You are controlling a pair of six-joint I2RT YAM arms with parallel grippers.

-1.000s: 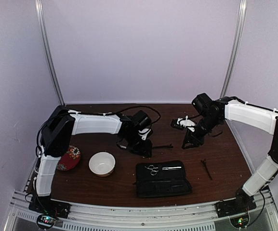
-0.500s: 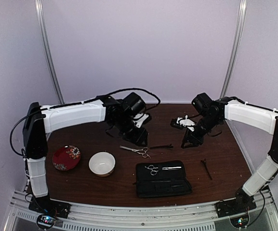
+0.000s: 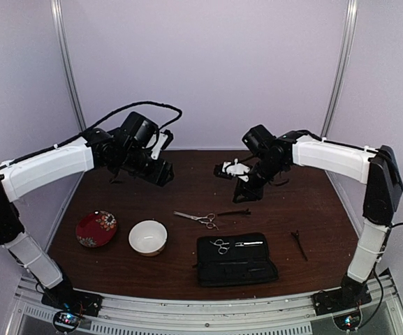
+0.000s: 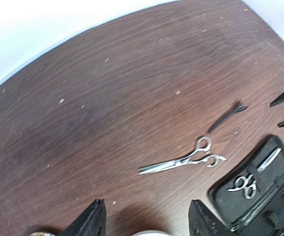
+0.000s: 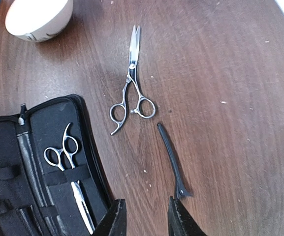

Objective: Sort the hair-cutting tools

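One pair of silver scissors (image 3: 197, 218) (image 4: 181, 161) (image 5: 132, 83) lies loose on the table beside a thin black clip (image 3: 235, 212) (image 4: 226, 117) (image 5: 171, 160). A second pair of scissors (image 3: 221, 246) (image 5: 62, 150) is tucked in the open black pouch (image 3: 236, 269) (image 5: 14, 187). Another black clip (image 3: 299, 244) lies right of the pouch. My left gripper (image 3: 160, 173) (image 4: 146, 223) hangs open, high and back-left of the loose scissors. My right gripper (image 3: 246, 190) (image 5: 146, 221) is open above the table, just behind the first clip's wide end, with nothing between its fingers.
A white bowl (image 3: 148, 237) (image 5: 38, 17) and a red patterned plate (image 3: 96, 229) stand at the front left. White walls with metal posts close in the back and sides of the table.
The left arm has lifted and drawn back to the left, leaving the loose scissors lying on the table, and its jaws have widened. The right gripper has shifted left toward the clip.
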